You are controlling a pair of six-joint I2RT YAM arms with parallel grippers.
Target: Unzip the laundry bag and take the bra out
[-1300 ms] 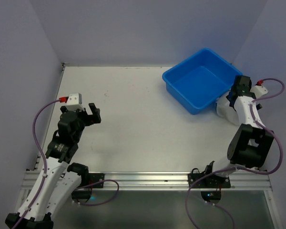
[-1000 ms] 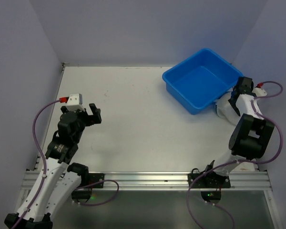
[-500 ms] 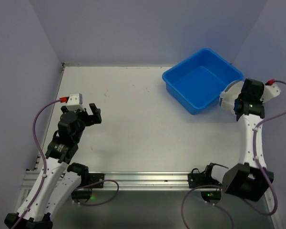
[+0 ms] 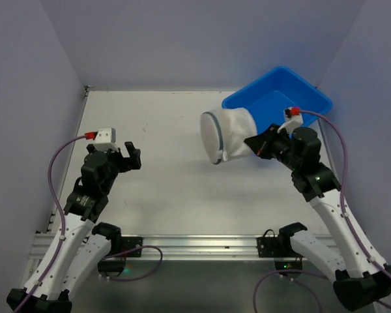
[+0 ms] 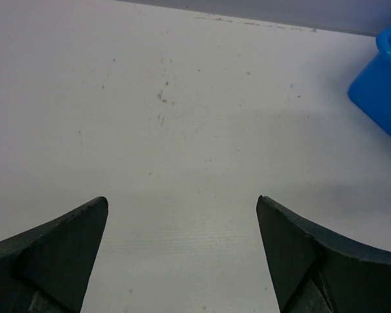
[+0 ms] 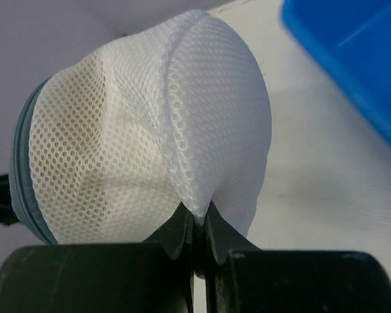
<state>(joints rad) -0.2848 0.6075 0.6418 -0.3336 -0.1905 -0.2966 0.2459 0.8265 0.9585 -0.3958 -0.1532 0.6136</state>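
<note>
Beside blue tub, laundry bag pinched in right jaws.

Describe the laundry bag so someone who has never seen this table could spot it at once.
Find the bright blue rectangular plastic tub at the white table's far right. Just left of it, the right gripper pinches a round, puffy white mesh laundry bag by its fabric. It is the only soft, netted thing here, edged by a bluish-grey zipper rim.

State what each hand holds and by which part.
The right hand pinches the laundry bag by a fold of its white mesh; the left hand is open, holding nothing.
</note>
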